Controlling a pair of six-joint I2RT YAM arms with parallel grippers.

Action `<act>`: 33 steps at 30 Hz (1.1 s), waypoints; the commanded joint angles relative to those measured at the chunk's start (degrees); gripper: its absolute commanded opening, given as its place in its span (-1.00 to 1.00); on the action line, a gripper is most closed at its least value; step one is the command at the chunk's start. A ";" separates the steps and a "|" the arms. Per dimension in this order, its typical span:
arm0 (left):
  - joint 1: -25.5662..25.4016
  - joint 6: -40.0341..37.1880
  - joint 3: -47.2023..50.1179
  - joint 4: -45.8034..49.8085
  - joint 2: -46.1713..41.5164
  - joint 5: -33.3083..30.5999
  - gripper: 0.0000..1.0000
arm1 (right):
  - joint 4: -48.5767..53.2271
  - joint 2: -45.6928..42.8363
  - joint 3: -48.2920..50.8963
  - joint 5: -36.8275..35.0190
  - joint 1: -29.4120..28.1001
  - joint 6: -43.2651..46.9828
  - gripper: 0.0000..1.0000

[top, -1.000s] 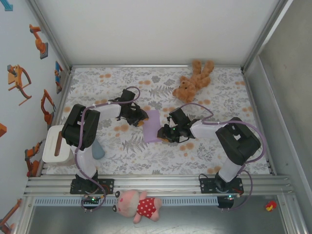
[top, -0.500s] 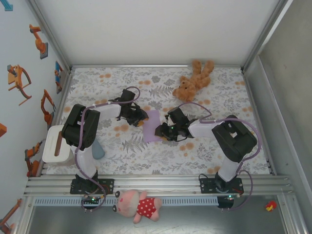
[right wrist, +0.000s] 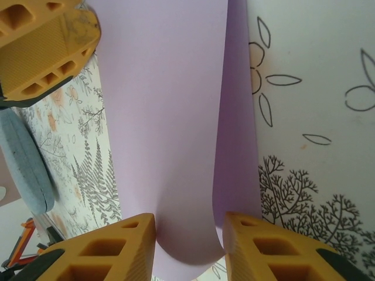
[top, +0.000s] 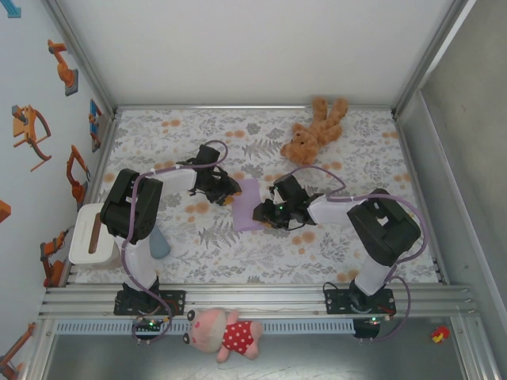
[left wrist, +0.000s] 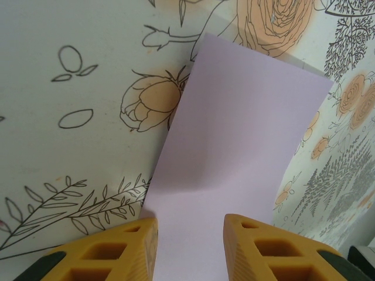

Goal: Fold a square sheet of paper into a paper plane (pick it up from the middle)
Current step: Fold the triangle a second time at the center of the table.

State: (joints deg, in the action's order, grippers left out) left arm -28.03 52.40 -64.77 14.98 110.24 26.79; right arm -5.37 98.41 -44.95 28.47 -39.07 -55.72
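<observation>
The square sheet of paper (top: 247,204) is pale lilac and lies doubled over on the floral table top, mid-table between my two arms. My left gripper (top: 230,192) is at its left edge. In the left wrist view its jaws (left wrist: 190,249) stand open astride the paper (left wrist: 234,146), which shows a faint cross crease. My right gripper (top: 264,213) is at the paper's right edge. In the right wrist view its open jaws (right wrist: 190,246) straddle the paper (right wrist: 164,117), whose upper layer curls up at the near end. One of the left gripper's fingers (right wrist: 47,47) shows at top left.
A brown teddy bear (top: 314,132) lies at the back right. A grey-blue pad (top: 159,244) sits by the left arm's base, beside a white box (top: 87,237). A pink pig toy (top: 226,334) lies in front of the rail.
My right gripper has edged slightly back, still at the paper's right edge. The left arm has stayed still.
</observation>
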 commanded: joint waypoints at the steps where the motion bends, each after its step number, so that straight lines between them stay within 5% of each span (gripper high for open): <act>1: -0.05 0.86 0.35 4.09 2.53 -1.08 -0.30 | -0.32 -1.14 0.49 -0.97 0.33 0.83 -0.30; 16: -0.09 0.87 0.62 4.15 1.97 -1.04 -0.30 | -3.26 1.74 -1.32 1.42 2.58 1.23 -0.33; 33: -0.03 0.82 0.60 3.83 1.47 -0.64 -0.36 | -4.56 -2.92 5.05 2.75 2.57 -6.06 -0.76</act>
State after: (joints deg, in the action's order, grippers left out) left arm -28.03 52.53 -64.79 15.00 110.24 26.85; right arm -10.94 97.62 -40.47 31.51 -36.56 -60.80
